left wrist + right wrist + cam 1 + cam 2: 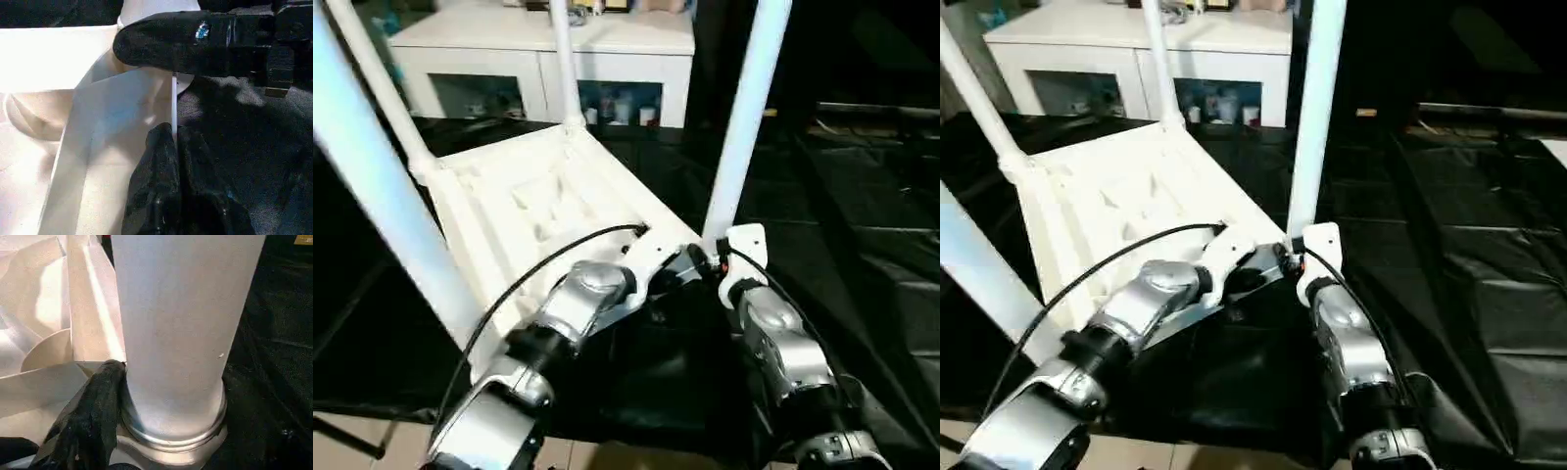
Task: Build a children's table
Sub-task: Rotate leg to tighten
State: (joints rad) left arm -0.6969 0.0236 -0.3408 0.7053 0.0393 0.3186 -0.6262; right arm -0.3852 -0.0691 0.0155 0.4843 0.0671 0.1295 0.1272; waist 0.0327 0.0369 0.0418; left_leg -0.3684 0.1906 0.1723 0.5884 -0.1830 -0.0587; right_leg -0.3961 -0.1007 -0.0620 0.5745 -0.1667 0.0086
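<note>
All four legs (744, 127) stand in the upside-down tabletop (538, 211). Left hand (174, 147) pinches its rim; right hand (105, 396) touches the five o'clock leg.

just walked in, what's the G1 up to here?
It's assembling a children's table. The white tabletop lies underside up on black sheeting with four legs standing in its corner sockets. The left hand is shut on the tabletop's thin edge wall. The right hand is at the base of the near leg, one finger against it.
</note>
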